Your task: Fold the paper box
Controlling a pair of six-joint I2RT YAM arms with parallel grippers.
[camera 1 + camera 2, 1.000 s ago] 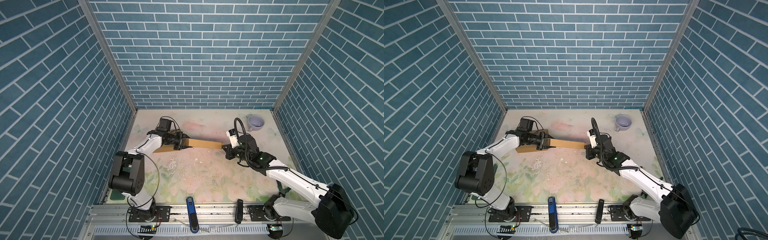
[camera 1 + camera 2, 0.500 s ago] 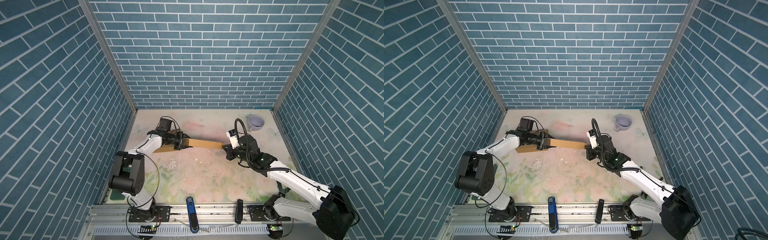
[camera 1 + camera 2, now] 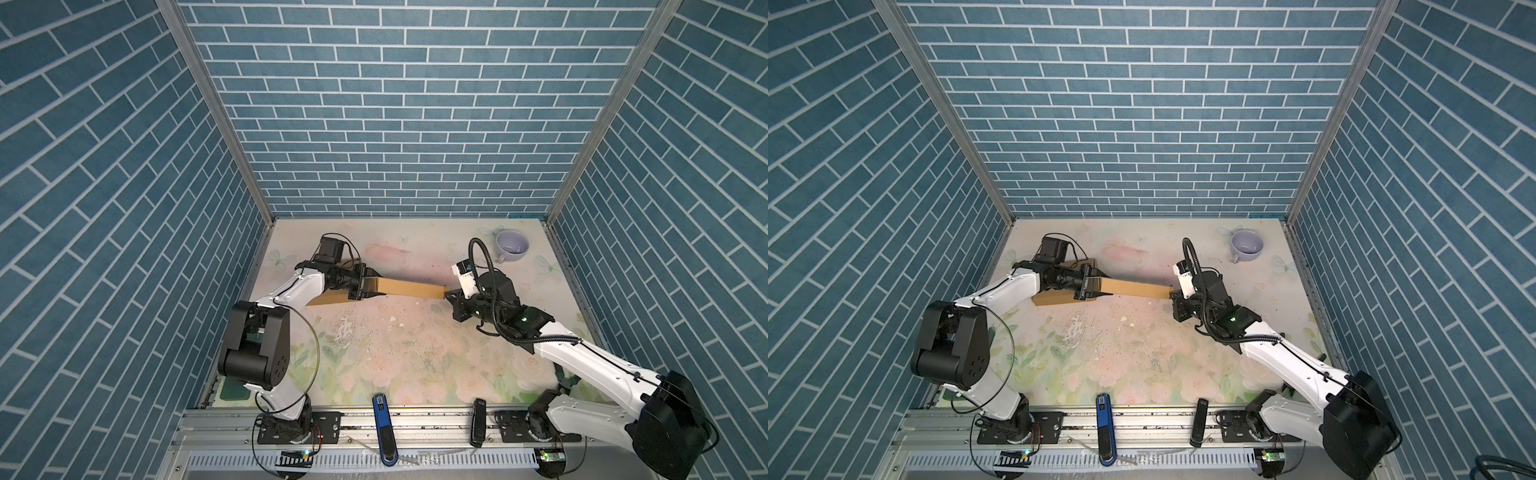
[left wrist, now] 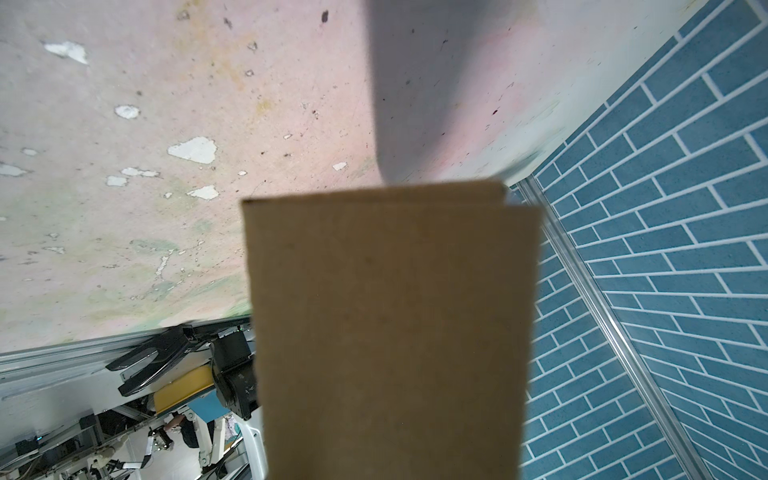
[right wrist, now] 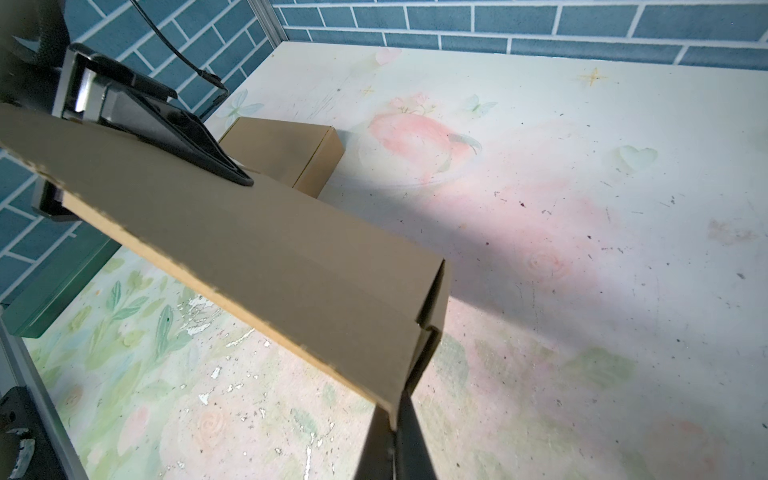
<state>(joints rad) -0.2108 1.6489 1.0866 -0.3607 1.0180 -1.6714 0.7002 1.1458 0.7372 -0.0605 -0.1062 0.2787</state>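
Note:
The paper box is a long, boxy brown cardboard piece held off the table between both arms. My left gripper is shut on it partway along. One of its fingers lies on the upper face, and cardboard sticks out behind under the arm. My right gripper is shut on the thin edge at the far end, where a flap folds down. In the left wrist view the cardboard hides the jaws.
A small closed brown box sits on the table just behind the left gripper. A lavender cup stands at the back right. A blue tool and a black one lie on the front rail.

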